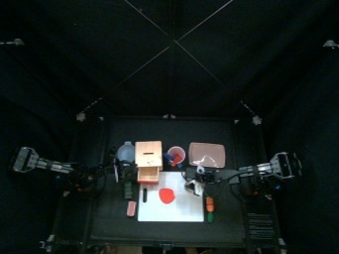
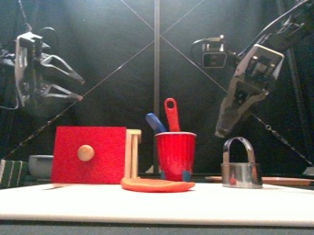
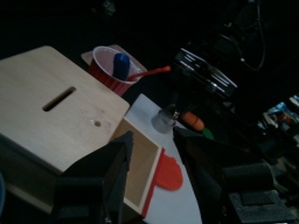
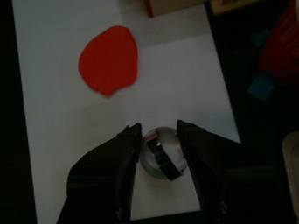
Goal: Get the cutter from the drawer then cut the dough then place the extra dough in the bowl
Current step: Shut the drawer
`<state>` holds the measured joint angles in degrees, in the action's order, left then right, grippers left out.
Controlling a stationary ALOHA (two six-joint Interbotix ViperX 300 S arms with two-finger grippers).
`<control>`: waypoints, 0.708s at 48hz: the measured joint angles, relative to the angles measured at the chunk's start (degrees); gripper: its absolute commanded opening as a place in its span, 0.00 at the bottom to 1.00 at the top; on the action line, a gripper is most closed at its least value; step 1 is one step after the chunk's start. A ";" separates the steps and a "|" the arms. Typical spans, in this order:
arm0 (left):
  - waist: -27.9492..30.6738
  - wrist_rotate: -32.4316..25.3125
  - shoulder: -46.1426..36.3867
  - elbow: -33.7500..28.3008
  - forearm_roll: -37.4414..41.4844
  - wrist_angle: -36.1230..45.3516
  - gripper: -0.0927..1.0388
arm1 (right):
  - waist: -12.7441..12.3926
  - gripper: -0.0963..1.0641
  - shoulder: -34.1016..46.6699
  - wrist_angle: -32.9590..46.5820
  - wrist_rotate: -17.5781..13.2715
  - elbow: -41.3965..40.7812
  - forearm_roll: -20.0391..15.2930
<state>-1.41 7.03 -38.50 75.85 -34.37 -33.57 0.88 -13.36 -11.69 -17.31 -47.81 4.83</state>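
The round metal cutter with a flat strap handle (image 4: 162,154) stands upright on the white cutting board (image 4: 59,114), apart from the flat red dough disc (image 4: 111,59). The right gripper (image 4: 158,129) hangs over the cutter with its jaws spread either side, hiding part of its rim and perhaps not touching it. The left gripper (image 3: 181,162), jaws wide apart and empty, hovers near the pale wooden box (image 3: 52,96).

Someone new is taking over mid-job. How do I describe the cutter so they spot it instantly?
Start at the big white cutting board. On its right part, apart from the flat red dough, stands the cutter, just below the open right gripper. It alone is a shiny metal ring with an arched strap handle.
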 measured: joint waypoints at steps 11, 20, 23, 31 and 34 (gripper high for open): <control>6.50 0.09 0.44 -3.69 -0.35 0.70 0.78 | 0.44 0.71 1.49 3.43 0.09 4.92 3.16; 13.80 0.18 2.90 -8.00 -0.53 9.32 0.59 | 1.76 0.63 7.21 7.29 0.53 9.93 4.31; 16.96 0.26 4.39 -9.84 -0.70 13.80 0.51 | 2.11 0.59 9.84 7.73 0.53 12.22 4.75; 24.43 0.35 7.29 -13.62 -1.05 19.51 0.44 | 3.08 0.52 16.79 8.09 0.53 18.98 6.15; 26.98 0.35 8.09 -14.33 -1.32 19.69 0.44 | 3.52 0.52 19.25 8.09 0.62 21.71 6.68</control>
<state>25.58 7.38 -30.41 61.52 -35.68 -13.89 4.39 5.89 -3.60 -16.70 -26.10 11.51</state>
